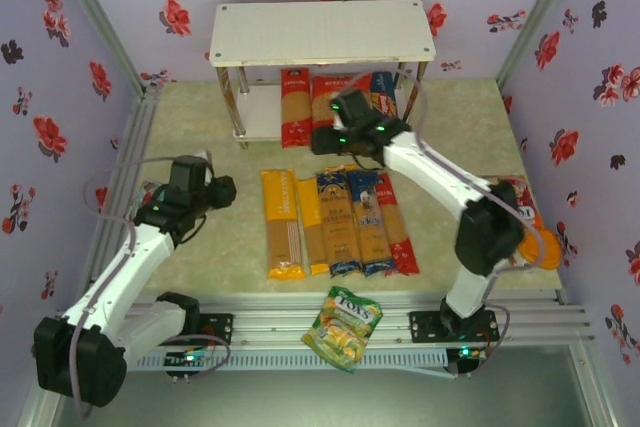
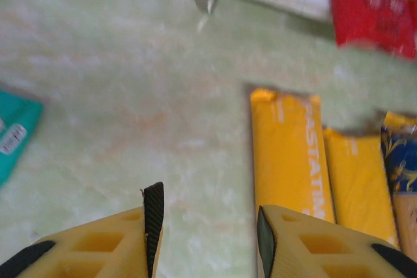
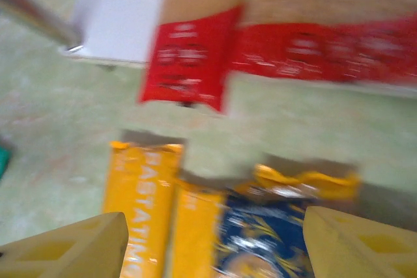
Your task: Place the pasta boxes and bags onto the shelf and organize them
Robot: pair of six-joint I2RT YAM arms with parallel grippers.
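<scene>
Five long pasta packs (image 1: 338, 225) lie side by side on the counter (image 1: 190, 119), two yellow, two dark-blue, one red, while a narrow red bag (image 1: 295, 107) and a wider red bag (image 1: 328, 87) sit on the lower board of the shelf (image 1: 322, 32). The left gripper (image 2: 207, 203) hovers over bare counter beside the yellow packs, fingers apart and empty; the right gripper (image 3: 215, 221) hangs just before the shelf, fingers spread wide, holding nothing.
</scene>
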